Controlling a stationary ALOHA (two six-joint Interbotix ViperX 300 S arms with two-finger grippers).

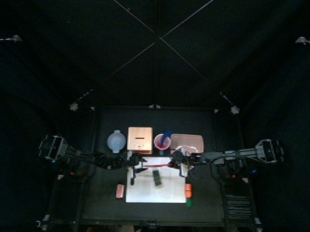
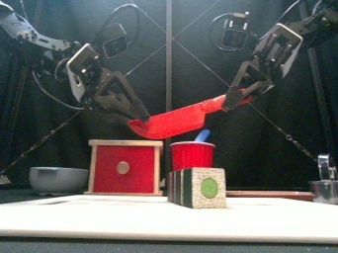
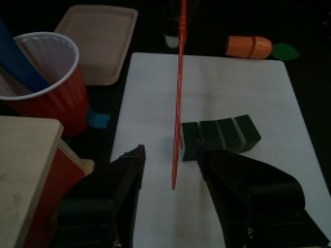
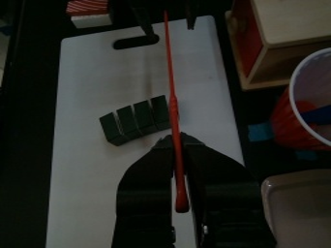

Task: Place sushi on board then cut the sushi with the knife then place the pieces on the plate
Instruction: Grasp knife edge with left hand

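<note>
top view very dim, mostly black; white cutting board [image 1: 164, 193] at 6 o'clock is the brightest patch. front view: thin light slit at 12 o'clock. wrist views evenly lit, soft shadows.

Black curtains [image 1: 72, 45] surround a small black table [image 1: 100, 210]

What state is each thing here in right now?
Red knife: in the air, held by the right gripper.
Left gripper: open around the knife's tip.
Sushi roll: uncut, on the white board.
Red cup: upright, blue knife inside.
Pink tray: empty.
Box drawer: shut.
</note>
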